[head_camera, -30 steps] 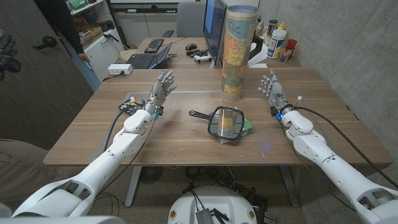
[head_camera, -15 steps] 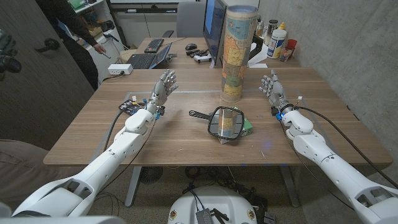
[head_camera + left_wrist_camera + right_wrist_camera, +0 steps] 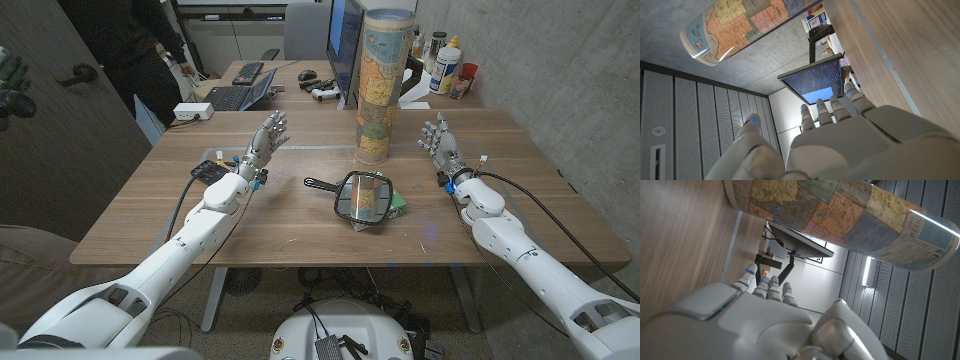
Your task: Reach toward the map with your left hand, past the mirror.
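The map is a tall rolled cylinder printed with coloured map panels, standing upright on the far middle of the wooden table, just behind the mirror; in the left wrist view the map shows well ahead of the fingers and off to one side. The mirror is a black-framed hand mirror lying glass-up near the table's middle, its handle pointing toward the robot's left, with something green tucked at its far-right rim. The left hand is raised over the table's left part, holding nothing, fingers apart and reaching away from the robot, well apart from both map and mirror. To do the reach well, I judge the arm should sweep forward and to the right, passing behind the mirror's handle end rather than over the glass, and keep the fingers spread so they arrive at the cylinder's side without nudging it; a tall roll on a narrow base will likely tip at a firm push. The right hand is likewise raised and empty with fingers apart, on the map's other side, and need not move. A small dark device lies by the left forearm, clear of the path. Beyond the table stand a second desk with a laptop, a monitor and bottles, and a person in dark clothes stands at the far left.
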